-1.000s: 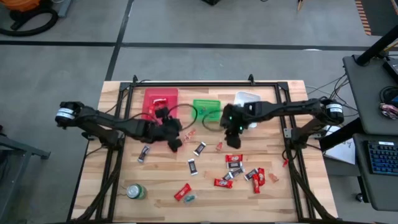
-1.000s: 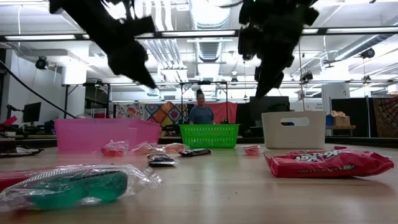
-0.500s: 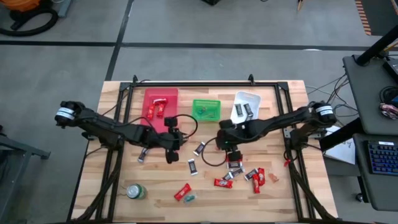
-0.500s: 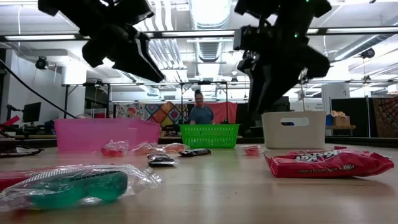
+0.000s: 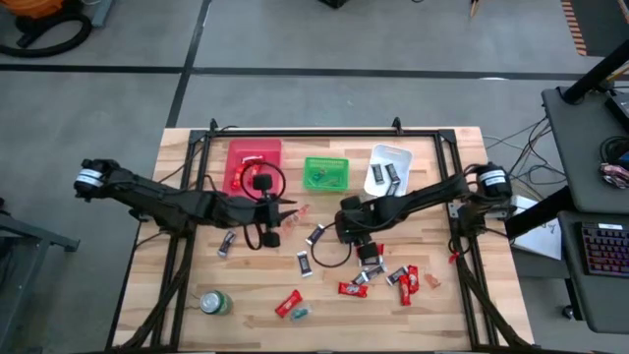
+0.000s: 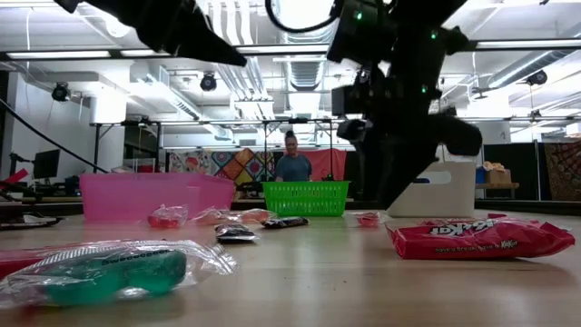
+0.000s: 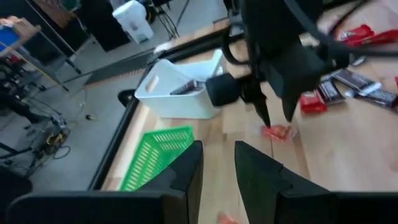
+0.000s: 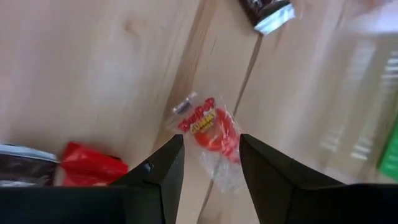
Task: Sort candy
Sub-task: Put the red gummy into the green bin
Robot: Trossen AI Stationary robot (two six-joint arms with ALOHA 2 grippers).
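Overhead, L to R. Green can (image 5: 214, 302) stands at desk (image 5: 442, 305) front-left corner. Left end effector (image 5: 278, 206) hangs over desk centre-left, just in front of pink bin (image 5: 253, 165); its fingers (image 7: 186, 174) show a narrow gap w/ nothing between them. Green basket (image 5: 326, 173) sits mid-back, white bin (image 5: 386, 167) to its right. Right end effector (image 5: 346, 232) is low over desk centre, fingers (image 8: 158, 177) apart and empty; a small clear-wrapped red sweet (image 8: 208, 134) lies on the wood directly between and just ahead of them, not touching. Remaining candy (image 5: 383, 275): red and dark/silver pieces scattered front-right, near that end effector; a few more lie front-centre and centre-left. Some pieces are already in pink and white bins.
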